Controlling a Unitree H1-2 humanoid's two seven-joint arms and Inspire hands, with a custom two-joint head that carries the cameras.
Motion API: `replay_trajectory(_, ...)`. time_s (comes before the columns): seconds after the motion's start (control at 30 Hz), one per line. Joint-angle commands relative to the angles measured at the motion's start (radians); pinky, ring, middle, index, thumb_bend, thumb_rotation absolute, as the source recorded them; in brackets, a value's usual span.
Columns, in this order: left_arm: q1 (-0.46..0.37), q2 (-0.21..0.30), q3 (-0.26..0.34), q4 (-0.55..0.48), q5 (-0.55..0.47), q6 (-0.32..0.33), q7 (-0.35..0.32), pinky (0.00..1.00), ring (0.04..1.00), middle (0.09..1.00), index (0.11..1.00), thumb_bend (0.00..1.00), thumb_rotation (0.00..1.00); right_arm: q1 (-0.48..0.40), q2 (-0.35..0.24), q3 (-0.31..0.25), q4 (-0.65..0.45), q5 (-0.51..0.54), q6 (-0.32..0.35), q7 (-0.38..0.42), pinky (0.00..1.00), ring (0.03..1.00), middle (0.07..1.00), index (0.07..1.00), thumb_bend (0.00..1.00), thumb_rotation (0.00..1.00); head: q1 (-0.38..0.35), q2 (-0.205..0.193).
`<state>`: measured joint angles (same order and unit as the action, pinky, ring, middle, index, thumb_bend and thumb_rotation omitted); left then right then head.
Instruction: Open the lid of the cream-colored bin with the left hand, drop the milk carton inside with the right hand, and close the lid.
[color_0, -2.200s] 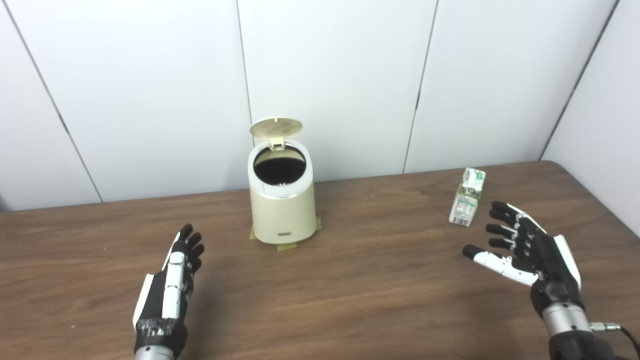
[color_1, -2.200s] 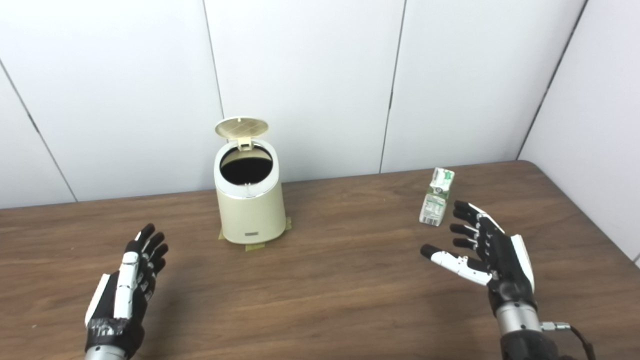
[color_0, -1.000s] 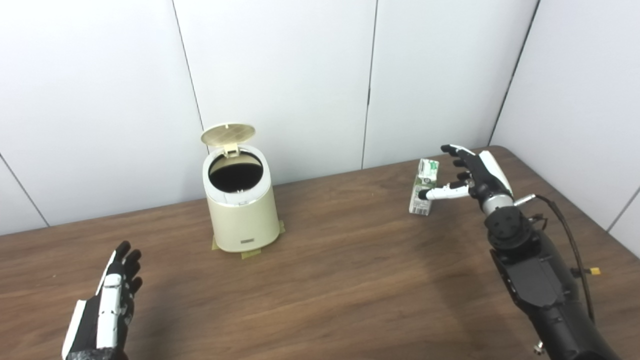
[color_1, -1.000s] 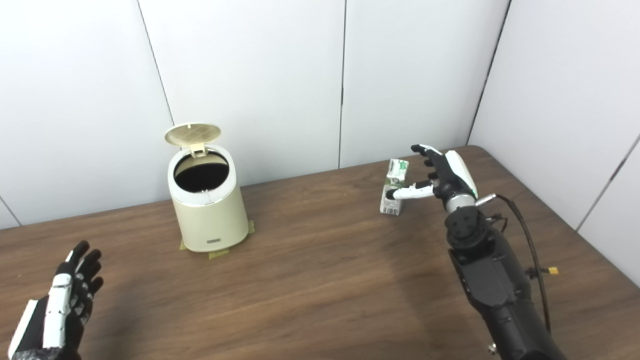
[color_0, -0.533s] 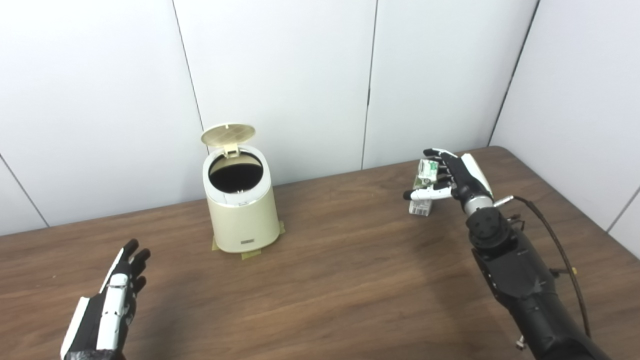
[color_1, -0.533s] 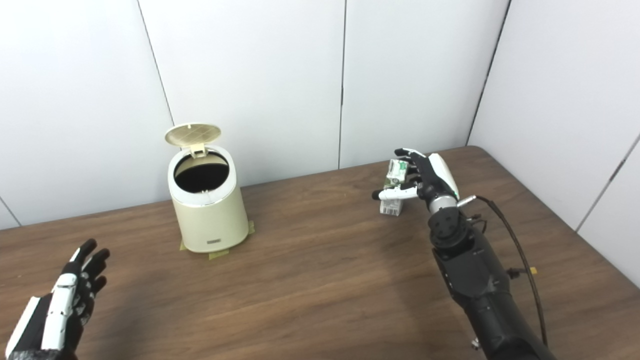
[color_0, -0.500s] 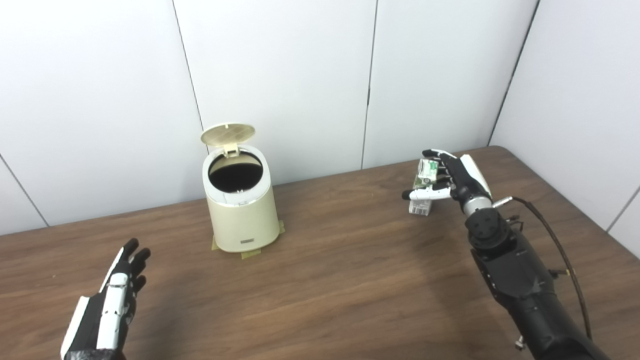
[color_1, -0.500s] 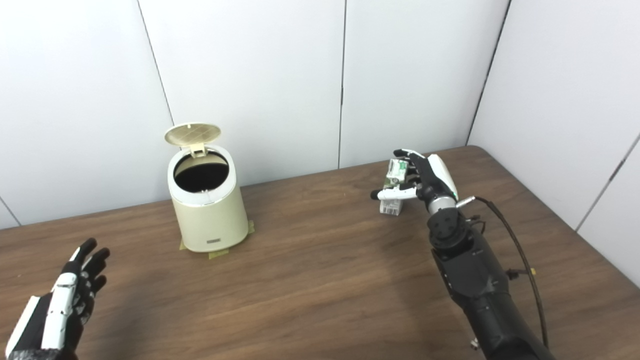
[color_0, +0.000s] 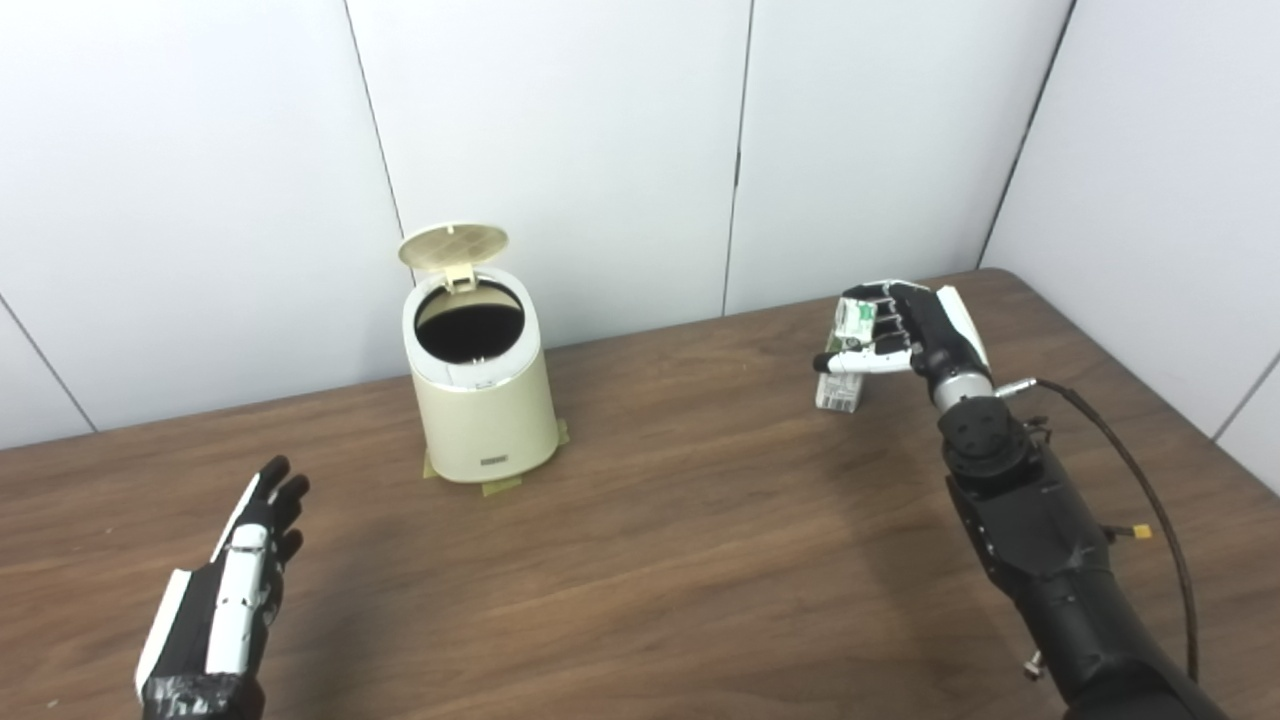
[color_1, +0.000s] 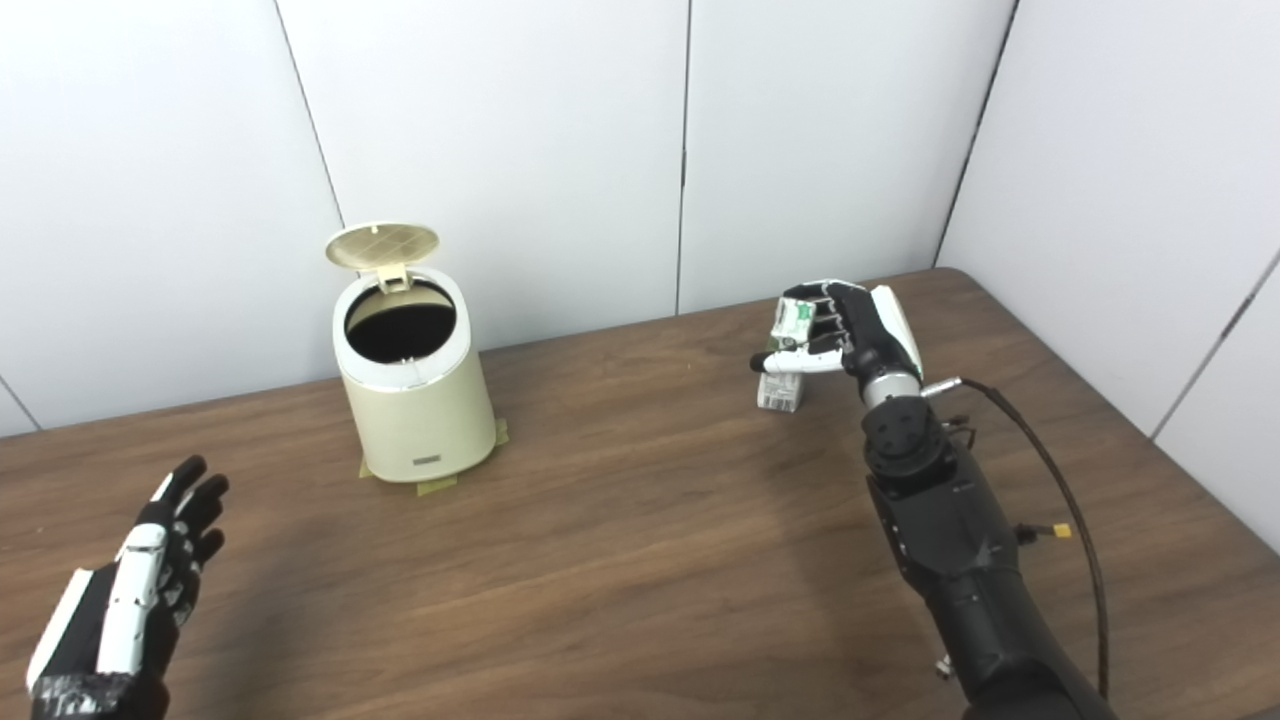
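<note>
A bare test room or lab: plain white wall panels enclose a wooden bench in a corner.

cream-colored bin with grid-patterned lid underside, dark interior and pale rim; white milk carton with green print; black-and-white left hand and right hand; brown wood-grain table; plain white wall panels.

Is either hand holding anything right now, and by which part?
The right hand is closed around the upper part of the milk carton, which still stands on the table. The left hand is open and holds nothing.
</note>
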<state>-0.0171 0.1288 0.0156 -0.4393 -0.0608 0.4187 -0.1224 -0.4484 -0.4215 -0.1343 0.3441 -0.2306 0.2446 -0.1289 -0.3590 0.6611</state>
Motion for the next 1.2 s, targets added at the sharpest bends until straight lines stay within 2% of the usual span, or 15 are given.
replay_trajectory(0.0, -0.018, 0.002, -0.002, -0.029, 0.004, -0.006, 0.006, 1.0, 1.0, 0.963, 0.988, 0.31, 1.0, -0.033, -0.016, -0.008, -0.041, -0.006, -0.001, -0.013, 0.6, 0.597, 0.591, 0.633, 0.89, 0.08, 0.003, 0.002)
replay_trajectory(0.1, -0.019, 0.003, -0.002, -0.026, 0.004, -0.007, 0.006, 1.0, 1.0, 0.964, 0.987, 0.32, 1.0, -0.026, -0.017, -0.004, -0.058, -0.01, 0.012, -0.01, 0.59, 0.577, 0.554, 0.61, 0.88, 0.09, 0.003, 0.005)
replay_trajectory(0.17, -0.019, 0.003, -0.002, -0.024, -0.001, -0.009, 0.003, 1.0, 1.0, 0.958, 0.986, 0.31, 1.0, -0.021, -0.017, -0.004, -0.063, 0.0, 0.007, -0.001, 0.5, 0.542, 0.554, 0.607, 0.87, 0.09, 0.003, 0.005)
replay_trajectory(0.33, -0.016, 0.005, -0.009, -0.023, -0.002, -0.017, -0.004, 1.0, 1.0, 0.954, 0.979, 0.31, 0.95, -0.018, -0.008, 0.004, -0.056, 0.002, -0.006, -0.004, 0.43, 0.497, 0.55, 0.597, 0.85, 0.04, 0.008, 0.009)
replay_trajectory(0.37, -0.014, 0.009, -0.01, -0.021, 0.0, -0.023, -0.006, 1.0, 1.0, 0.952, 0.976, 0.32, 0.93, -0.02, -0.007, 0.011, -0.055, -0.009, -0.002, -0.01, 0.42, 0.492, 0.547, 0.535, 0.66, 0.1, 0.025, 0.013)
replay_trajectory(0.4, -0.013, 0.012, -0.012, -0.019, 0.002, -0.029, -0.008, 1.0, 1.0, 0.954, 0.973, 0.32, 0.93, -0.022, -0.003, 0.017, -0.054, -0.019, 0.004, -0.019, 0.39, 0.479, 0.524, 0.514, 0.58, 0.09, 0.025, 0.013)
replay_trajectory(0.43, -0.012, 0.016, -0.014, -0.018, 0.006, -0.031, -0.009, 1.0, 1.0, 0.956, 0.973, 0.33, 0.94, -0.025, 0.003, 0.017, -0.053, -0.023, 0.008, -0.027, 0.36, 0.445, 0.464, 0.515, 0.55, 0.03, 0.026, 0.013)
replay_trajectory(0.47, -0.012, 0.018, -0.015, -0.018, 0.008, -0.031, -0.008, 1.0, 1.0, 0.956, 0.973, 0.33, 0.94, -0.028, 0.009, 0.016, -0.051, -0.024, 0.009, -0.034, 0.35, 0.439, 0.457, 0.515, 0.54, 0.02, 0.026, 0.013)
replay_trajectory(0.53, -0.012, 0.012, -0.01, -0.02, -0.004, -0.025, -0.004, 1.0, 1.0, 0.958, 0.971, 0.33, 0.94, -0.032, 0.016, 0.016, -0.046, -0.027, 0.004, -0.043, 0.28, 0.36, 0.415, 0.515, 0.53, 0.0, 0.026, 0.013)
replay_trajectory(0.83, -0.014, 0.011, -0.009, -0.02, -0.003, -0.024, 0.001, 1.0, 1.0, 0.954, 0.971, 0.32, 0.96, -0.019, 0.01, 0.02, -0.054, -0.015, -0.004, -0.026, 0.3, 0.38, 0.423, 0.512, 0.53, 0.0, 0.026, 0.013)
replay_trajectory(1.0, -0.014, 0.009, -0.009, -0.019, 0.001, -0.023, 0.006, 1.0, 0.998, 0.945, 0.968, 0.33, 0.93, -0.005, 0.003, 0.023, -0.061, -0.016, -0.018, -0.02, 0.34, 0.402, 0.432, 0.525, 0.53, 0.0, 0.024, 0.022)
replay_trajectory(1.17, -0.012, 0.006, -0.011, -0.015, 0.002, -0.028, 0.007, 1.0, 0.999, 0.947, 0.97, 0.32, 0.9, 0.009, -0.003, 0.051, -0.126, -0.057, -0.015, -0.019, 0.37, 0.419, 0.437, 0.522, 0.53, 0.0, 0.032, 0.021)
